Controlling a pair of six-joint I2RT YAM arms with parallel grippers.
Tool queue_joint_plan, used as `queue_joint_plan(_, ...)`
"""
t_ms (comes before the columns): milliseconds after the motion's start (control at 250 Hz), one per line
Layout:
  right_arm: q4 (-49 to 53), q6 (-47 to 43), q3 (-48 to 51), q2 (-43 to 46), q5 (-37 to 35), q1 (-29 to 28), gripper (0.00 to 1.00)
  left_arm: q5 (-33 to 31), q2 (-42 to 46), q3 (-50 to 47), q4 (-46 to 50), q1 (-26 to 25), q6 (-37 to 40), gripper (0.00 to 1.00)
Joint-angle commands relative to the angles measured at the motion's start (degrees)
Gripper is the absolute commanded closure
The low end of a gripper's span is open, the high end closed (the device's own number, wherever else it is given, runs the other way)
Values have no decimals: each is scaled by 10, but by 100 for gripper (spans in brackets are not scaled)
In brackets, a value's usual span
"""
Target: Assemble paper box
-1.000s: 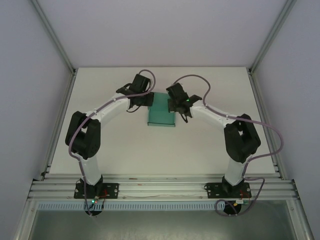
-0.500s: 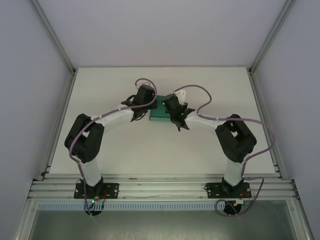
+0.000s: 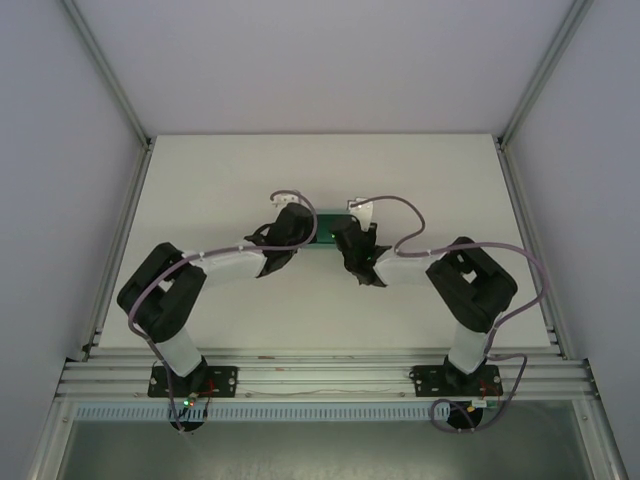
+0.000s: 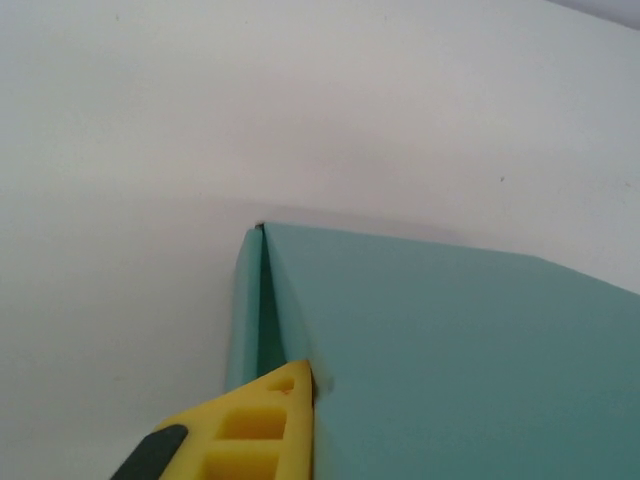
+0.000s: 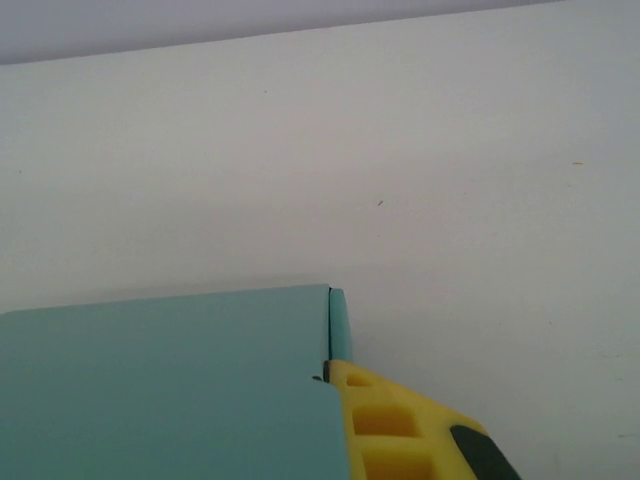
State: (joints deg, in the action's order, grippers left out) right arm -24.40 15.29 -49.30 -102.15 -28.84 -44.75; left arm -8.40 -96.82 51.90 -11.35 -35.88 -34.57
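Note:
The teal-green paper box [image 3: 326,222] sits mid-table between both wrists. In the left wrist view its broad top panel [image 4: 460,370] covers the right side, with a narrow side wall [image 4: 243,310] beside it. My left gripper [image 4: 312,375] is shut on that panel's edge at the seam; one yellow finger [image 4: 260,430] shows and the other is hidden behind the card. In the right wrist view the top panel [image 5: 170,390] meets a small side wall [image 5: 339,325]. My right gripper [image 5: 335,370] is shut on the panel's edge there, with one yellow finger [image 5: 400,430] showing.
The white table [image 3: 220,180] lies open around the box. Aluminium frame rails [image 3: 320,375] run along the near edge by the arm bases, and grey walls enclose the sides and back. Cables loop over both wrists.
Both wrists have dropped and moved toward the near edge. The wide teal panel seen a second ago has folded down, so much less teal shows from above.

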Motion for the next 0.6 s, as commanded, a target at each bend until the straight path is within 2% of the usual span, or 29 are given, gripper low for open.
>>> queue_joint_plan(0,-12,-59,38,-32,31,-29,96,71,4,-20,46,-28,-16,83)
queue_joint_plan(128,-50,-94,65,-36,43,-30,96,66,38,-28,67,-29,-18,65)
queue_joint_plan(252,-47,-100,72,-34,35,-30,96,68,90,-36,96,-30,-16,41)
queue_joint_plan(344,-47,-101,73,-36,35,-31,96,73,130,-26,142,-31,-10,20)
queue_joint_plan(392,-46,-101,72,-37,38,-31,96,71,152,-18,175,-31,-8,1)
queue_joint_plan(596,-49,-113,73,-43,34,-31,96,-20,211,56,341,-19,-22,0)
